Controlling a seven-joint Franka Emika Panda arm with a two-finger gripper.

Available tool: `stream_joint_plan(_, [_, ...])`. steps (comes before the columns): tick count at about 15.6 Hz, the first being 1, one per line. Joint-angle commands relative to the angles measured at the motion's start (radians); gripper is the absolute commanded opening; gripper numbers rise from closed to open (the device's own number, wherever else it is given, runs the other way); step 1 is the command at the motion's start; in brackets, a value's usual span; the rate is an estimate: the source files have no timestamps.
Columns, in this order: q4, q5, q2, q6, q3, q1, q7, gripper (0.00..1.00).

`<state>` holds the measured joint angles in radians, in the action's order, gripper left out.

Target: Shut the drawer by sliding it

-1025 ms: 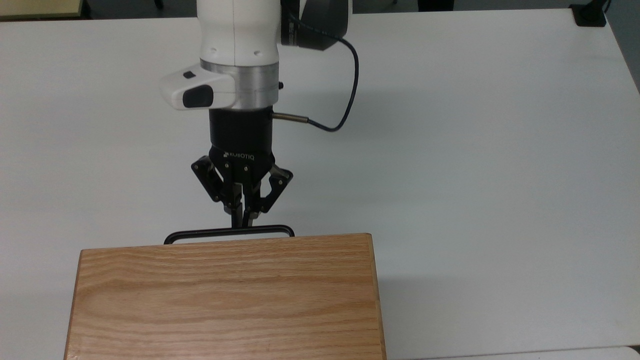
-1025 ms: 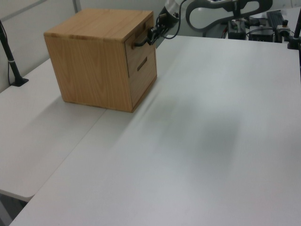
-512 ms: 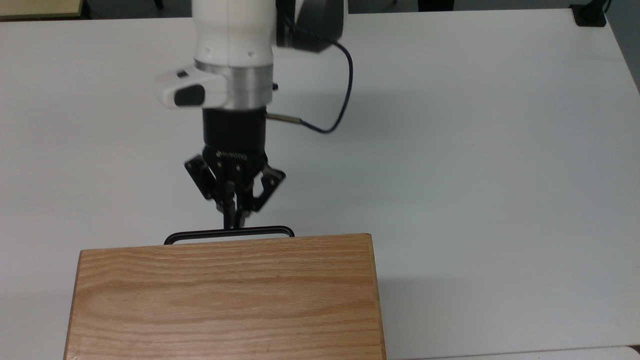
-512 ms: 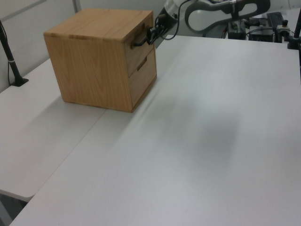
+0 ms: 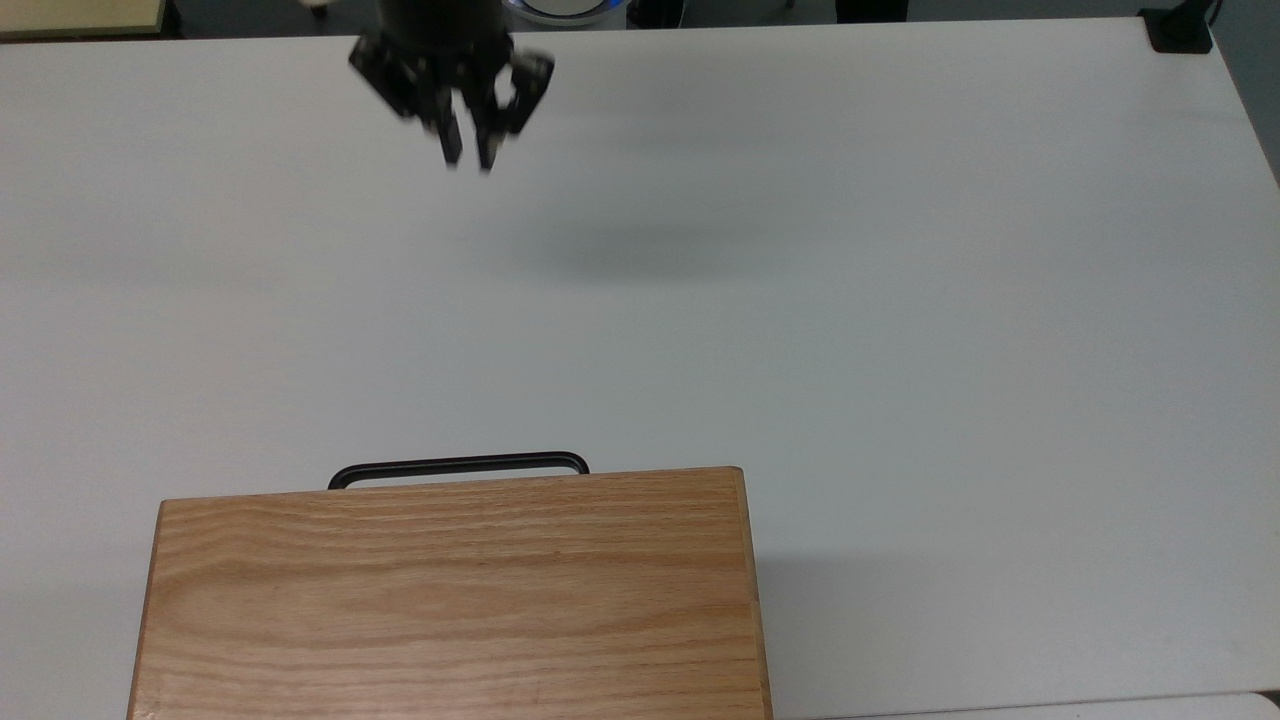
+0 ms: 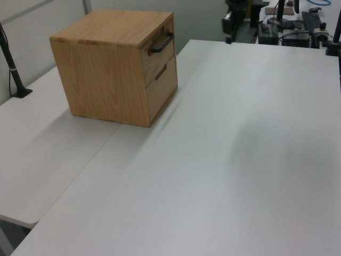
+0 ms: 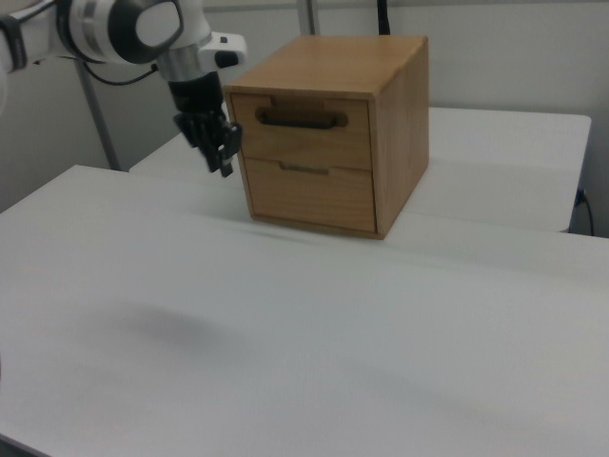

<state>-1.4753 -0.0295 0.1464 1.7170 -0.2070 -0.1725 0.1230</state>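
The drawer [image 7: 302, 130] sits flush in the oak-grained cabinet [image 6: 109, 72], its thin black bar handle [image 5: 458, 467] running horizontally and facing the gripper [image 5: 466, 150]. The gripper, at the handle a second ago, has withdrawn well apart across the white table [image 5: 900, 300]. Its fingers stand narrowly parted, holding nothing.

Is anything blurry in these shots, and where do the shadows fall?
Top view: the gripper is smeared by motion, with a soft shadow on the table below it. Right view: the gripper looks sharper, and the cabinet shades the tabletop at its base.
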Motion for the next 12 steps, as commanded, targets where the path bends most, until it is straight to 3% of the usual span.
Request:
stream_joint_plan(1, [-0.172,0.058,-0.117,-0.036,-0.008,-0.024,-0.028,0.91])
stream_joint_plan(2, [-0.2,0.081,-0.142,-0.028,-0.006,-0.034,-0.029,1.0])
stream_joint_plan(12, [-0.197,0.072,-0.171,-0.06,-0.018,-0.024,-0.043,1.0])
